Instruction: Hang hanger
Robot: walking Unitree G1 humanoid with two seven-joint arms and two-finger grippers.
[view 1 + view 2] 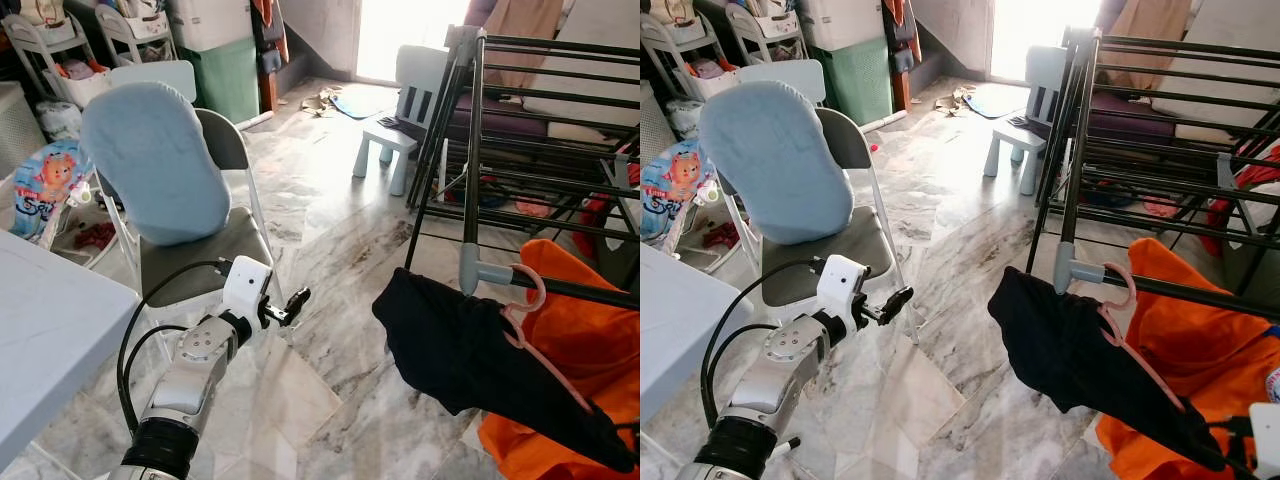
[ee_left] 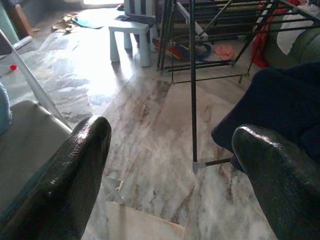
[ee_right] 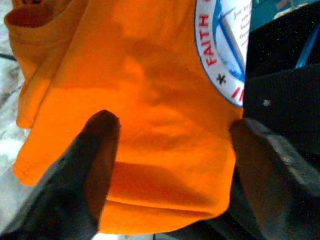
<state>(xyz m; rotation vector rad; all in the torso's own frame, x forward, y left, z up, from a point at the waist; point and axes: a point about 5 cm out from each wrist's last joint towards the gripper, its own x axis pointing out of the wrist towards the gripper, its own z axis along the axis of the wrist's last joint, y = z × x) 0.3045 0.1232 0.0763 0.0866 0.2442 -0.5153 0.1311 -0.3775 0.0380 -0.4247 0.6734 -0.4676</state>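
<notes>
Your left gripper (image 1: 297,301) is raised over the marble floor (image 1: 330,250) with its 2 fingers (image 2: 75,175) spread and nothing between them. The pink hanger (image 1: 530,300) hooks the black drying rack's (image 1: 470,150) rail well off to its right, carrying a black garment (image 1: 470,350). A grey folding chair (image 1: 200,250) stands just behind it. Your right gripper (image 3: 170,175) has its fingers parted around an orange shirt (image 3: 140,75).
</notes>
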